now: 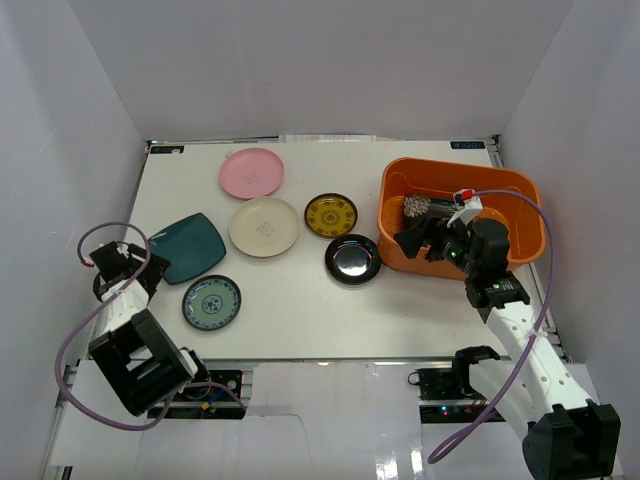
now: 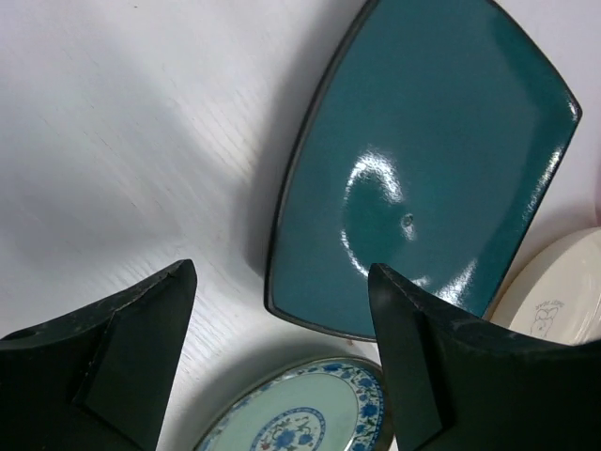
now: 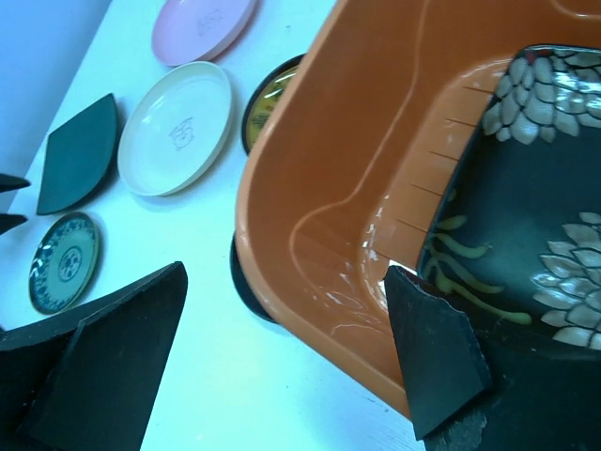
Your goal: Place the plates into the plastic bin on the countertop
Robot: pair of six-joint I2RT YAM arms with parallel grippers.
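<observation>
The orange bin (image 1: 500, 180) stands by the far right corner of the white worktop (image 1: 290, 320). One dish is in it, the black flowered square plate (image 3: 526, 188), at the bin's left end. I can't tell whether it lies flat.

Six plates lie out on the worktop:
- The pink plate (image 1: 252, 172) is near the far edge.
- The cream plate (image 1: 264, 226) and the yellow-patterned plate (image 1: 331, 215) are in the middle.
- The glossy black plate (image 1: 352, 259) is just beside the bin's left wall.
- The dark teal square plate (image 2: 423, 169) and the teal-patterned round plate (image 1: 211, 302) are towards the left edge.

The right gripper (image 3: 282, 272) hangs over the bin's near left corner. Its fingers are spread and hold nothing, and the bin wall sits between them. The left gripper (image 2: 282, 272) is also spread and empty, just off a corner of the dark teal plate.

My worry is on the right side. If that arm swings away low, a finger could catch the rim and drag or tip the bin. The bin could then shove the black plate next to it.

On the left, the plates are thin and lie flat. A pinch that misses the rim would probably push a plate along the worktop, perhaps towards the left edge. The glossy ones look likely to slip from a shallow grip.
</observation>
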